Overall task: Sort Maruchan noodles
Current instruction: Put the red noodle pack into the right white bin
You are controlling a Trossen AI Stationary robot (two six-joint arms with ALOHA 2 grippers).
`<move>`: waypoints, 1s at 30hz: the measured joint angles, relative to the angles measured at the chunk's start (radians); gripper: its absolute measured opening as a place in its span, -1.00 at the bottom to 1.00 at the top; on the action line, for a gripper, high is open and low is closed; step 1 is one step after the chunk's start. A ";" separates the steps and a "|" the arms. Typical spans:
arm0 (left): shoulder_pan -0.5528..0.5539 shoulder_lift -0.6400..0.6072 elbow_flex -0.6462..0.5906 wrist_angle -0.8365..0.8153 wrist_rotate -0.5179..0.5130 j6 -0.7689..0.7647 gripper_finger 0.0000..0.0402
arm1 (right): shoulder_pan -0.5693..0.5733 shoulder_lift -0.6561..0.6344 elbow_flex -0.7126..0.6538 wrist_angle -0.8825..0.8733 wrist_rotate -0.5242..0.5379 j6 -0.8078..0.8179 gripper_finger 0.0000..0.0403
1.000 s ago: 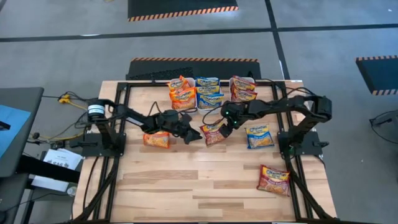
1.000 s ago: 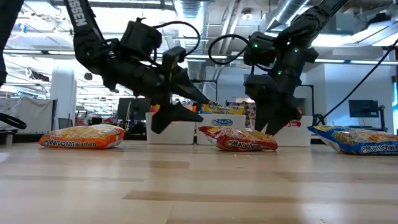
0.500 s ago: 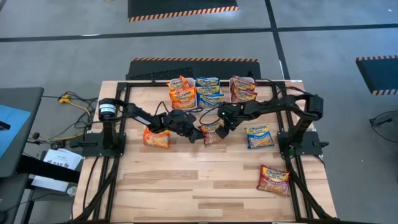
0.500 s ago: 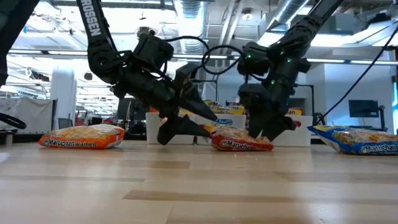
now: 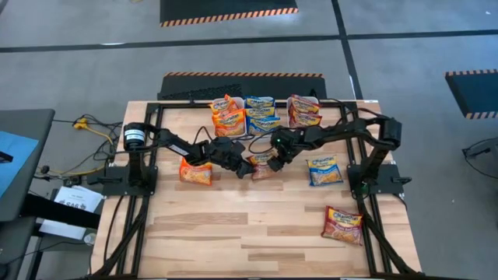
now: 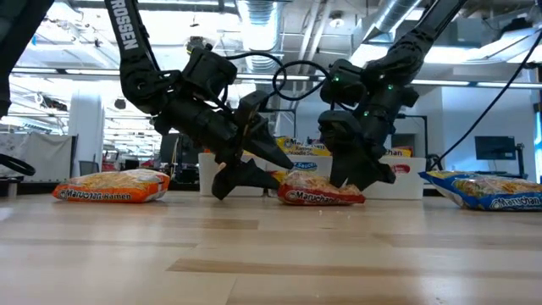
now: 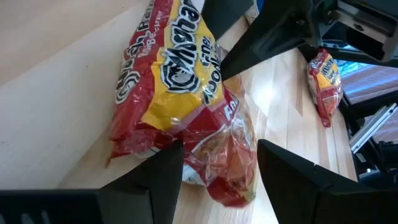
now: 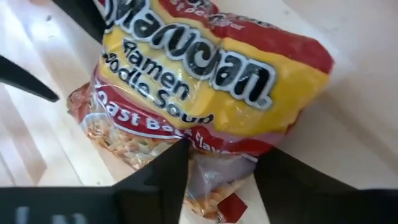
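Observation:
A dark red Maruchan packet lies flat on the wooden table's middle. My right gripper points down onto its right end and is closing on it. My left gripper is open and slants down from the table's left. Its fingers stand on either side of the packet's left end. An orange packet, a blue packet and another dark red packet lie loose on the table. My left gripper: I cannot tell whether its fingers touch the packet's left end. My right gripper is closing its two fingers around the packet's right end, by the clear seam. It comes from above, slanting from the table's right. The packet lies flat on the table.
Three white tubs stand at the far edge, holding orange, blue and dark red packets. The two arms nearly meet over the table's middle. The near half of the table holds only the dark red packet at the right.
My left gripper has gone down and toward the table's right, up to the dark red packet's left end. My right gripper has gone toward the table's left. The packet has slid a little left along the table with it, staying flat.

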 joint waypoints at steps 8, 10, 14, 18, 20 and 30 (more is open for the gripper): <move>0.000 0.000 0.000 0.004 0.001 0.000 -0.02 | 0.035 0.011 0.000 0.049 -0.046 0.000 -0.83; 0.000 0.000 0.000 0.004 0.012 0.000 -0.02 | 0.044 0.009 0.000 0.050 -0.045 -0.008 -0.93; 0.001 0.000 0.000 0.008 0.066 0.020 -0.02 | 0.055 0.008 0.000 0.044 -0.045 -0.005 -0.91; 0.001 -0.015 -0.001 0.019 0.129 0.023 -0.02 | 0.067 0.002 0.000 0.032 -0.038 -0.012 -0.97; 0.001 -0.030 -0.001 0.029 0.159 0.026 -0.02 | 0.072 -0.020 0.000 0.004 -0.025 -0.024 -0.97; 0.014 -0.182 -0.001 -0.017 0.211 0.083 -0.02 | 0.132 -0.261 0.001 -0.212 0.211 -0.040 -0.97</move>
